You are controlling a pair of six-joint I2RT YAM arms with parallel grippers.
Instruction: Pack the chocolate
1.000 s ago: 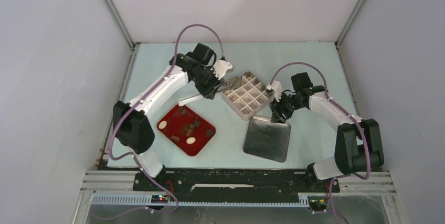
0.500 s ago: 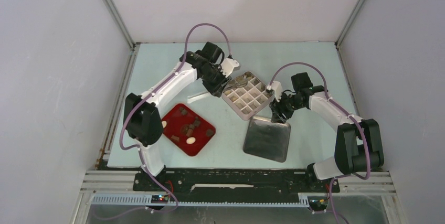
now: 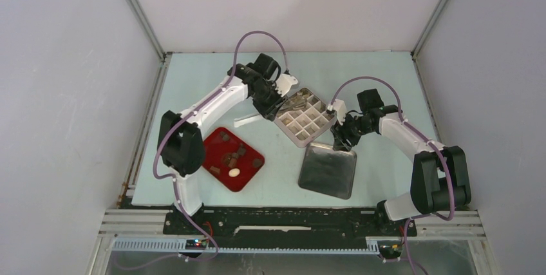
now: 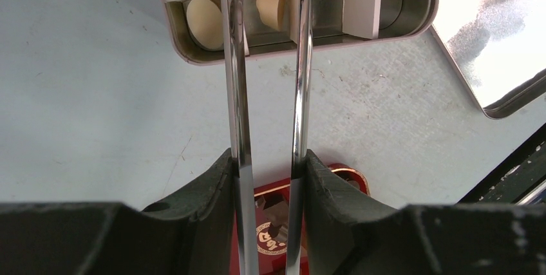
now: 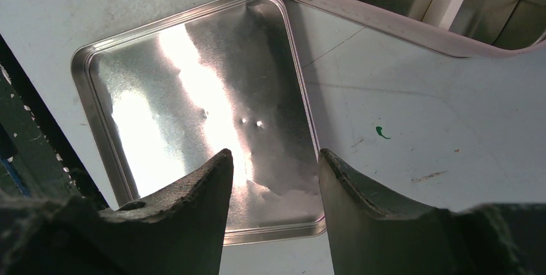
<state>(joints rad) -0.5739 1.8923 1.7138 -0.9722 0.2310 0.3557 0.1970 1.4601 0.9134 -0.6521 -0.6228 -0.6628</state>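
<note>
My left gripper [image 4: 267,159] is shut on the metal tongs [image 4: 299,82], whose arms reach out over the left corner of the divided tin box [image 3: 302,118]. Cream-white chocolate pieces [image 4: 205,14] lie in its compartments. One cream piece [image 4: 272,8] shows between the tong arms; I cannot tell whether they touch it. The tong tips are cut off by the frame's top edge. More chocolate, a white oval [image 3: 234,172] and dark lumps [image 3: 232,157], lies on the red tray [image 3: 250,175]. My right gripper [image 5: 275,159] hangs open and empty over the far edge of the tin lid [image 5: 193,114].
The tin lid [image 3: 328,170] lies upside down in front of the box, right of the red tray. My left arm's elbow hangs over the tray's left corner. White walls enclose the table on three sides. The arm bases stand at the near edge.
My left arm has swung right and away, carrying the tongs further over the tin box. Its elbow now covers the tray's left corner. The right arm has not moved.
</note>
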